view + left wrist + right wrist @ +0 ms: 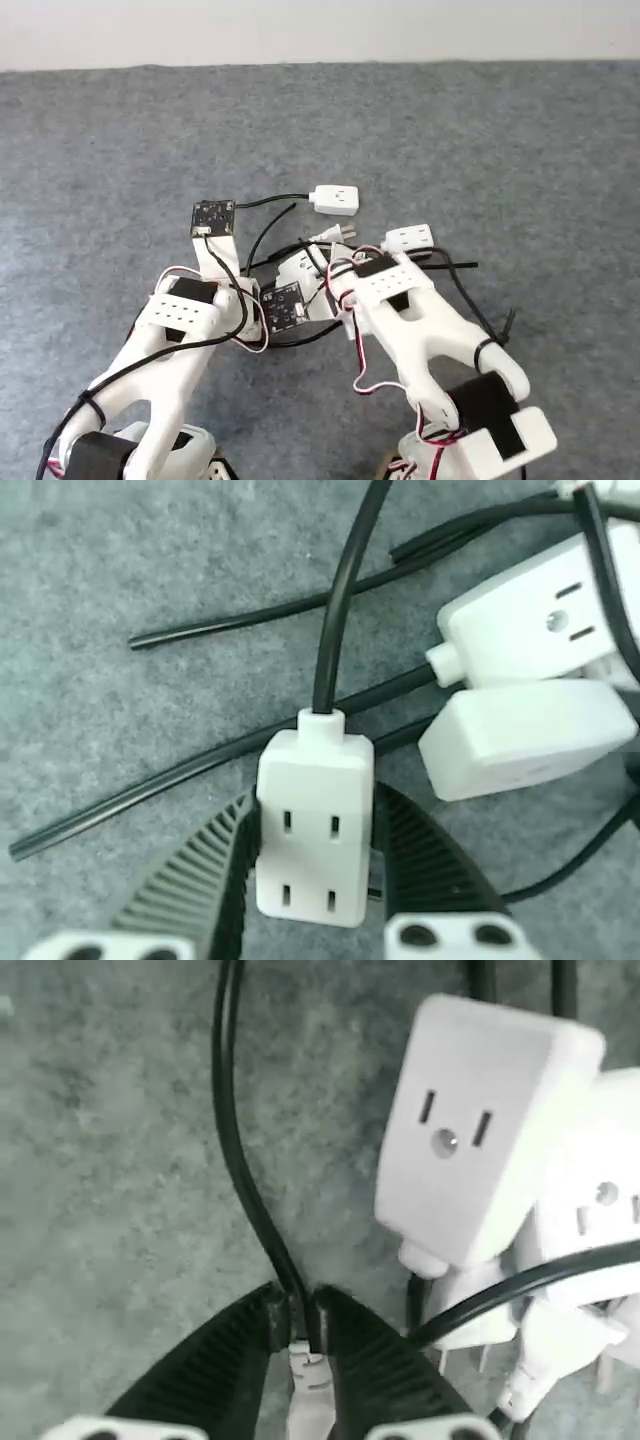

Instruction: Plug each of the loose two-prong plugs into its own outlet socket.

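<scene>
Outlet socket (312, 855) clamped inside left gripper (315, 815)

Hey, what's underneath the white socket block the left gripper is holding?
A black cable on grey carpet runs beneath the socket block; whatever lies directly under its body is covered.

The table (520, 150) is mottled grey, the wall (300, 30) beyond it pale. The left arm (170, 345) and right arm (430, 325) are white, strung with red, white and black wires (357, 352). The left gripper (315, 805) has dark grey ribbed fingers (200, 875); the outlet socket (313, 825) between them is white with dark slots. The right gripper (300, 1335) has black fingers (230, 1360); the plug (310, 1405) is white, the cords (232, 1130) black.
</scene>
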